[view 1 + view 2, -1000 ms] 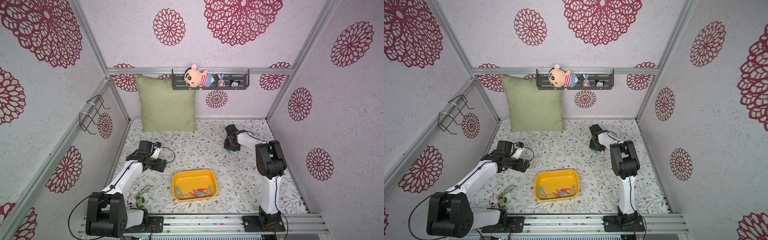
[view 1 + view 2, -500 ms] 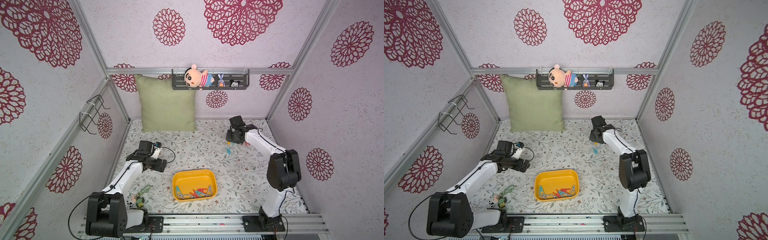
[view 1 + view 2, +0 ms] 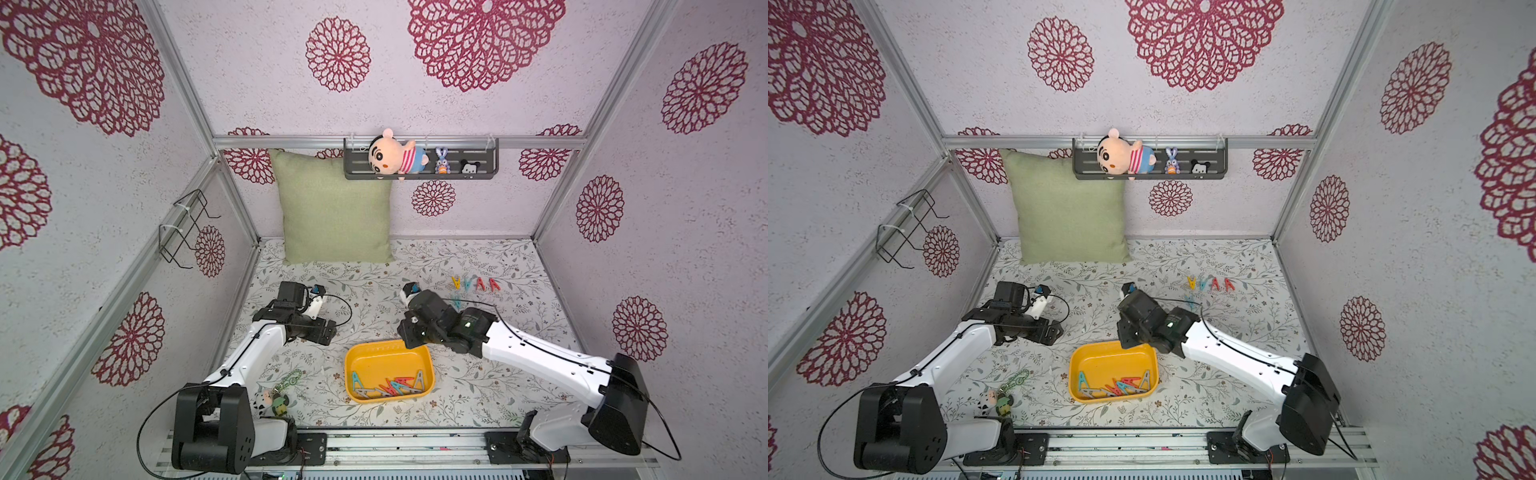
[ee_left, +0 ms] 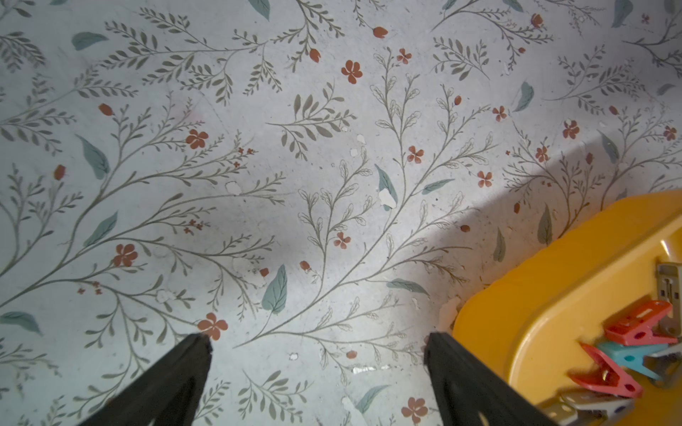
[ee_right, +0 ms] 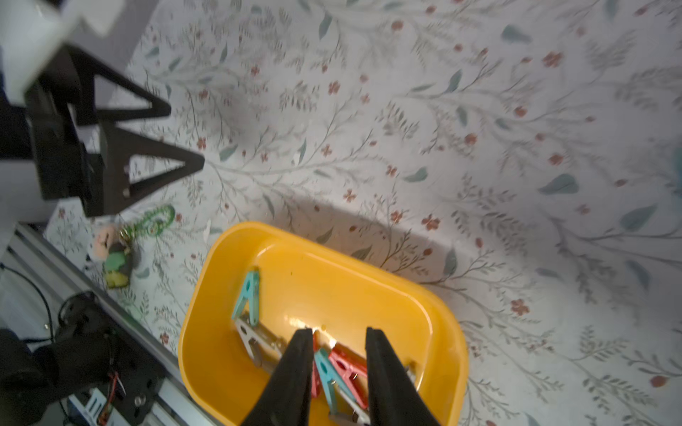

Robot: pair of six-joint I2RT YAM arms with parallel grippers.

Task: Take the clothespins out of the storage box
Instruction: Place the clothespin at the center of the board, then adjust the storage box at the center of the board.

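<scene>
Clearly the job is midway: a short row of clothespins point(image 3: 473, 284) lies on the floral table cover point(image 3: 374, 291) at the far right, well apart from the storage box point(image 3: 386, 359), while a heap of clothespins in the box point(image 3: 390, 385) waits against its near wall. The storage box sits on the table between the two arms, toward the front. I judge the step in hand to be the reach for another peg. The right gripper point(image 5: 338, 333) hovers over the tray, its jaws narrowly parted and empty, with a teal peg and a red one showing in the gap below. The left gripper point(image 4: 317, 337) hangs with its jaws spread wide, holding nothing, just beside the box's outer wall. The next move calls for a straight descent and a close on one peg only. That looks awkward, because the A-shaped pegs overlap. They are hard, smooth plastic with small metal springs. The tray is glossy yellow, round-cornered and low-rimmed, so it may slide on the matte, slightly chipped cover.
</scene>
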